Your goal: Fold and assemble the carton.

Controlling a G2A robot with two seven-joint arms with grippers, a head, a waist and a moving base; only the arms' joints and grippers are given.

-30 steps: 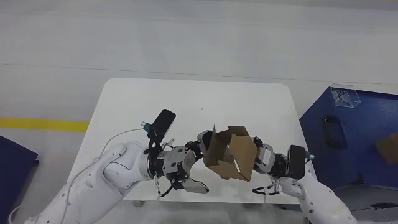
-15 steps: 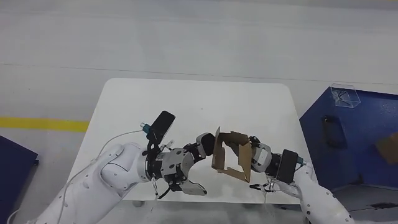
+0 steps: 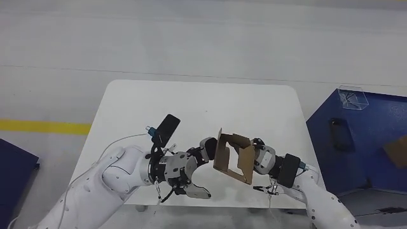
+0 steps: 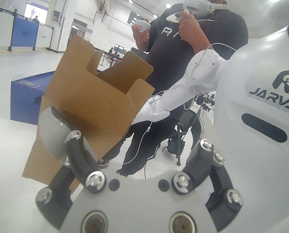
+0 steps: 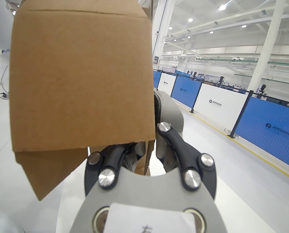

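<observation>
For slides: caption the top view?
Right hand grips a part-open carton above the table; open left hand touches it.

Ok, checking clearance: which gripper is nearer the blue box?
Right. The right gripper holds the carton on the side facing the blue box; the left gripper sits beyond the carton.

right wrist view | right tool fingertips hidden behind carton | carton top cut off at edge
</observation>
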